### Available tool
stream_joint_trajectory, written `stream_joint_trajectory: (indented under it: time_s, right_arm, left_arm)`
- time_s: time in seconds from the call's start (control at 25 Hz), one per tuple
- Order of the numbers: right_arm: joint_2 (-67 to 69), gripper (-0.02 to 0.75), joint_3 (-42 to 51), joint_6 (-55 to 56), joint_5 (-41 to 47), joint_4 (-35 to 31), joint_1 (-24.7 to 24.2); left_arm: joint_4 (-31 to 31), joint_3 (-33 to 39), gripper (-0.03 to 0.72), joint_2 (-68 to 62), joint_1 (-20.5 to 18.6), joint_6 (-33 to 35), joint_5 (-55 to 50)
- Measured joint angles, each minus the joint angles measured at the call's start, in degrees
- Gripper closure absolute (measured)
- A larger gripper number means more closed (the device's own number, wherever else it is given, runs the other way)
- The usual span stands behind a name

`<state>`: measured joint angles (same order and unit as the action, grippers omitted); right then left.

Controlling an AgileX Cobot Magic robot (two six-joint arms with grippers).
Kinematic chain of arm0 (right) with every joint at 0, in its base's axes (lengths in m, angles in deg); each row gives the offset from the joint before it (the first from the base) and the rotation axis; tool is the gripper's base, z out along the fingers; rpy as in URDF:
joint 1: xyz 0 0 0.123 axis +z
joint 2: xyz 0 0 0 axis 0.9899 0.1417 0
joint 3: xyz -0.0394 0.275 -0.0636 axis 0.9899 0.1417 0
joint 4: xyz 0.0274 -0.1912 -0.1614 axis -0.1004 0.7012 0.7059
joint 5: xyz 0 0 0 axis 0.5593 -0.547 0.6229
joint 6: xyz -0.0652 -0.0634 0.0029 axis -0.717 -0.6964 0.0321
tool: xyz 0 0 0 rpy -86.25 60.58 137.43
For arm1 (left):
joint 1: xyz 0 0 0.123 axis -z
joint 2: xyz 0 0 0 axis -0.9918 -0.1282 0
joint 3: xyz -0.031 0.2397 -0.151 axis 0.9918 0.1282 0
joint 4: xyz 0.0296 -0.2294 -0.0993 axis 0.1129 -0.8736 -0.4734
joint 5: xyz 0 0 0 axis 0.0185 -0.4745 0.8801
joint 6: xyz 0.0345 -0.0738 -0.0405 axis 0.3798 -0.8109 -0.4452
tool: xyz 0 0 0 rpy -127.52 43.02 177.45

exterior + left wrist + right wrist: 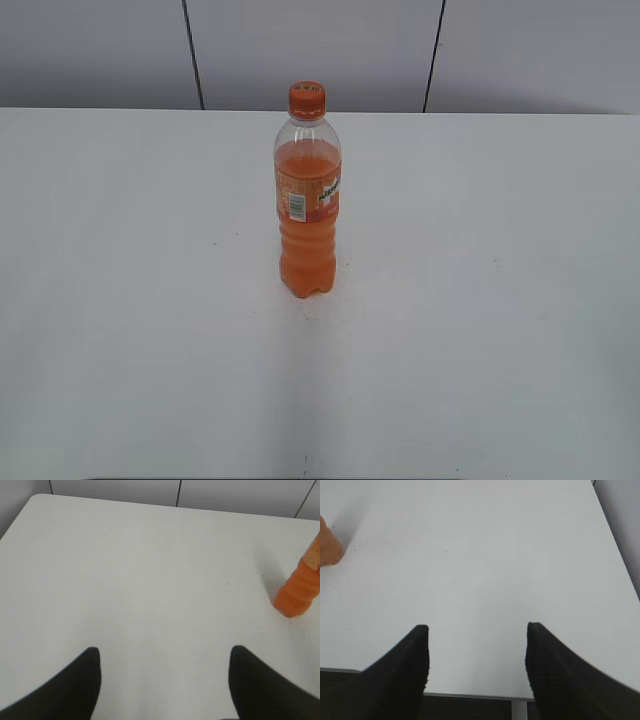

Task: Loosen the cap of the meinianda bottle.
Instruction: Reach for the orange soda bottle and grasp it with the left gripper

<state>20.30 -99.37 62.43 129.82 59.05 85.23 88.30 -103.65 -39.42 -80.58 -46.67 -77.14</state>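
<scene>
The meinianda bottle (308,215) stands upright near the middle of the white table, full of orange soda, with an orange label and a white patch. Its orange ribbed cap (307,100) sits on top. No arm shows in the exterior view. In the left wrist view only the bottle's lower part (299,587) shows at the right edge, far from my open, empty left gripper (164,655). In the right wrist view a bit of the bottle's base (327,547) shows at the left edge. My right gripper (477,630) is open and empty over the table's near edge.
The white table (480,300) is bordered at the back by a grey panelled wall (310,50). The table's front edge (470,695) shows below my right gripper, and its rounded far-left corner (37,500) shows in the left wrist view.
</scene>
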Motion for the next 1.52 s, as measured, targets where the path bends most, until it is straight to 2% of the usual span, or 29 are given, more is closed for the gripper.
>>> stream_joint_trajectory:
  time_s: [1.24, 1.36, 1.52]
  right_arm:
    - [0.0, 0.277, 0.0, -0.04, 0.0, 0.0, 0.0]
    - [0.0, 0.277, 0.0, -0.04, 0.0, 0.0, 0.0]
    - [0.0, 0.277, 0.0, -0.04, 0.0, 0.0, 0.0]
  left_arm:
    - [-0.13, -0.13, 0.201, -0.75, 0.0, 0.0, 0.31]
    - [-0.25, -2.85, 0.201, -1.29, 0.0, 0.0, 4.56]
    - [-0.04, -10.03, 0.201, -7.25, 0.0, 0.56, 8.62]
